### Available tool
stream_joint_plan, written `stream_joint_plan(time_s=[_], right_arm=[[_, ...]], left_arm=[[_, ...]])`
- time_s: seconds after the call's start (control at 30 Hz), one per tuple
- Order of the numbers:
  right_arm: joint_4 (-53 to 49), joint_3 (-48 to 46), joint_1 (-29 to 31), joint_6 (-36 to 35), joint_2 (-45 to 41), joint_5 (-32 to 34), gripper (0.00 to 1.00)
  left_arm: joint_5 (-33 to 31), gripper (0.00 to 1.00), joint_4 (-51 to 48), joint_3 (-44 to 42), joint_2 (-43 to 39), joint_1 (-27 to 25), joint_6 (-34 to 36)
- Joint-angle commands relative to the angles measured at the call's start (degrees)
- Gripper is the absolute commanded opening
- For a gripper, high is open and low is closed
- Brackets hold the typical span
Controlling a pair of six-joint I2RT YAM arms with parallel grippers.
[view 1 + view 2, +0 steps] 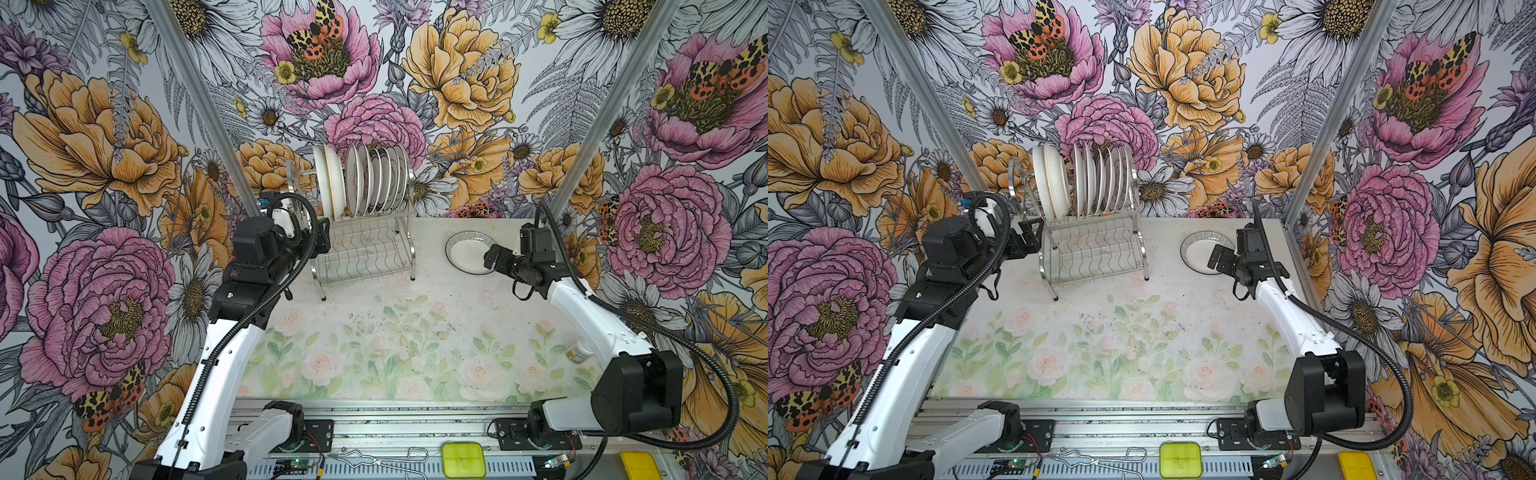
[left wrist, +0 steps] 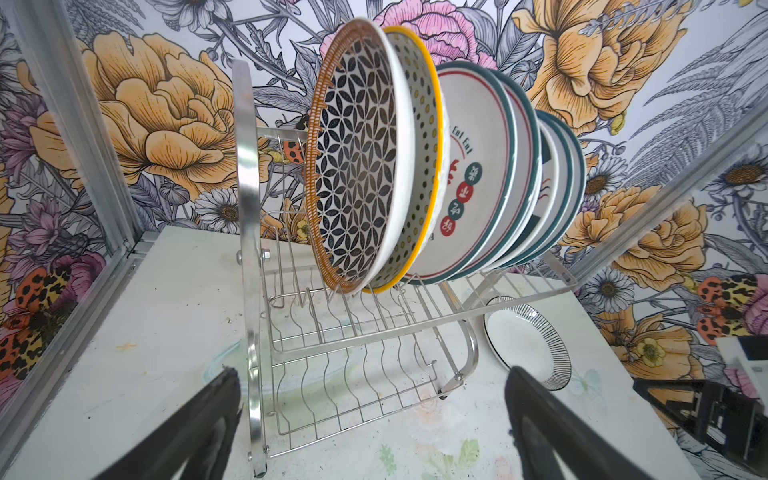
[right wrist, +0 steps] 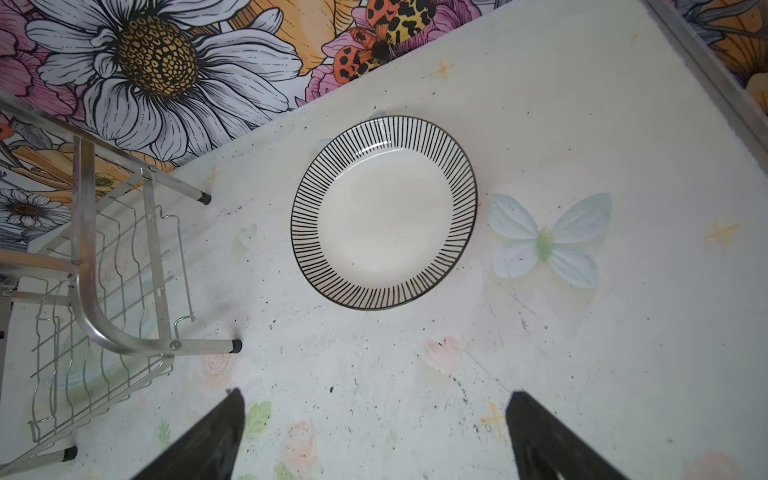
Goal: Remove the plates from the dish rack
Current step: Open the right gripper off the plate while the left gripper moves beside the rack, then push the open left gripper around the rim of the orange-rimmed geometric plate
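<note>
Your plates point(image 2: 361, 166) stand on edge in the dish rack's point(image 2: 249, 208) upper tier, the row running away from the left claw point(image 2: 370, 382). That claw waits wide open and empty at the rack's end, below them, and is the nearer arm. One striped plate point(image 3: 384, 212) lies flat on the desk point(image 3: 582, 374), apart from the rack. The right claw point(image 3: 374, 399) gapes empty by its rim. There is bare desk in front.

a robot lab booth — aluminium posts point(image 1: 199, 104), flower-print walls point(image 1: 83, 166), arms point(image 1: 224, 365) bolted to a rail point(image 1: 415, 415).
</note>
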Motion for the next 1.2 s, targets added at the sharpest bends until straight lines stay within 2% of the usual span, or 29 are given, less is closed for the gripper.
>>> stream_joint_plan(time_s=[0.0, 0.07, 0.17, 0.27, 0.37, 0.5, 0.83, 1.17], right_arm=[[-1.3, -0.3, 1.9, -2.6, -2.3, 1.2, 0.99], [-1.2, 0.1, 2.8, -2.3, -2.8, 0.7, 0.99], [-1.0, 0.8, 3.6, -2.5, -3.3, 0.6, 0.99], [0.8, 0.4, 4.8, -2.6, -4.4, 3.3, 0.99], [3.2, -0.4, 6.2, -3.6, -5.6, 6.4, 0.99], [4.2, 0.0, 6.7, -4.8, -5.6, 5.4, 0.99], [4.7, 0.5, 7.1, -4.8, -3.6, 2.2, 0.99], [4.7, 1.6, 7.1, -4.8, -2.1, 2.9, 0.99]], left_arm=[[5.8, 0.99, -0.7, 3.3, -0.2, -0.1, 2.1], [2.1, 0.99, -1.2, 4.3, 0.5, -0.3, 2.1], [1.8, 0.99, -1.3, 5.4, 2.1, 0.4, 4.8], [3.0, 0.98, -1.3, 7.9, 4.8, 0.8, 7.7], [4.1, 0.92, -0.6, 10.3, 8.1, 0.8, 9.7], [5.0, 0.90, 1.0, 12.2, 12.4, 1.1, 10.9], [14.8, 0.80, 2.6, 14.3, 15.1, 5.0, 10.4], [21.0, 0.63, 4.8, 11.4, 14.6, 8.4, 11.8]])
